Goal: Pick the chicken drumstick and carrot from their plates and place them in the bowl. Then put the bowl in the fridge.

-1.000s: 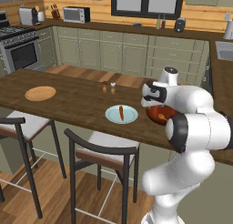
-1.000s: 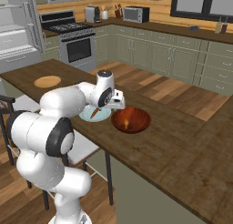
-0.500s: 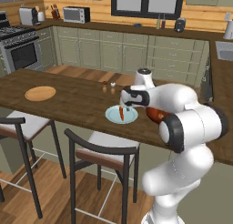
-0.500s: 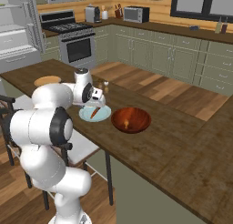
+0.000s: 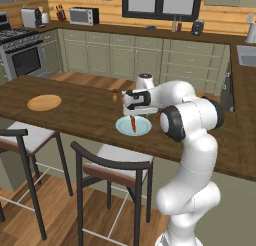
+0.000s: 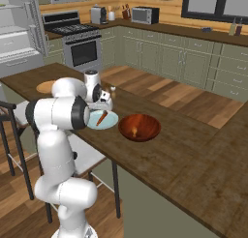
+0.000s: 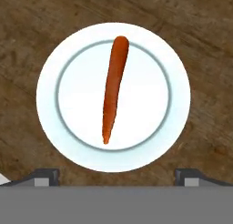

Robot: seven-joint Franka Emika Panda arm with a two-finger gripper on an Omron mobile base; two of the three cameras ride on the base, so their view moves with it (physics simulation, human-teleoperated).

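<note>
Olive cabinets (image 5: 125,60), steel stove (image 6: 82,48), wood floor (image 6: 160,94), perhaps microwave (image 5: 83,16) behind.

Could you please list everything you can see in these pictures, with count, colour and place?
carrot: one, orange-red, lying on the pale blue plate.
pale blue plate: one, on the wooden counter below the gripper.
tan plate: one, bare, farther left on the counter.
bowl: one, reddish-brown, beside the blue plate; a small golden-brown piece lies inside.
counter: one, dark wood.
stools: two, dark frames, in front of the counter.
stove: one, steel, back left.
microwave: one, on the back worktop.
gripper: one, open, above the carrot.
</note>
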